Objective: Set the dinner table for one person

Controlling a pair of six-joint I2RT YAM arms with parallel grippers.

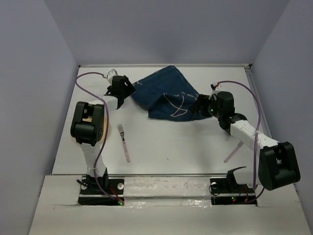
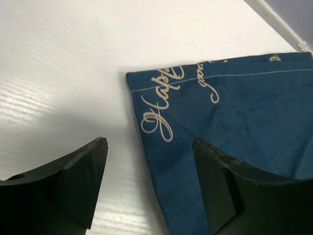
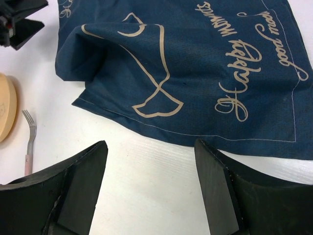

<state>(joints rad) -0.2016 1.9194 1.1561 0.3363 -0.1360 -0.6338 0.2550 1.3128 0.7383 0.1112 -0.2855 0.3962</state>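
Observation:
The white dinner table (image 1: 171, 142) carries a rumpled dark blue cloth mat (image 1: 166, 93) with pale script at the centre back. My left gripper (image 1: 125, 89) is open at the mat's left corner. In the left wrist view (image 2: 149, 181) the mat's edge (image 2: 230, 112) runs between the jaws, with one finger (image 2: 220, 191) over the cloth. My right gripper (image 1: 200, 105) is open at the mat's right side. In the right wrist view (image 3: 149, 181) it hangs over bare table, just short of the mat's hem (image 3: 195, 63).
A fork (image 1: 123, 142) with a pink handle lies front left and also shows in the right wrist view (image 3: 29, 132). A wooden plate (image 3: 6, 105) lies beside it, half hidden by the left arm in the top view (image 1: 106, 130). A pale pink utensil (image 1: 231, 152) lies front right.

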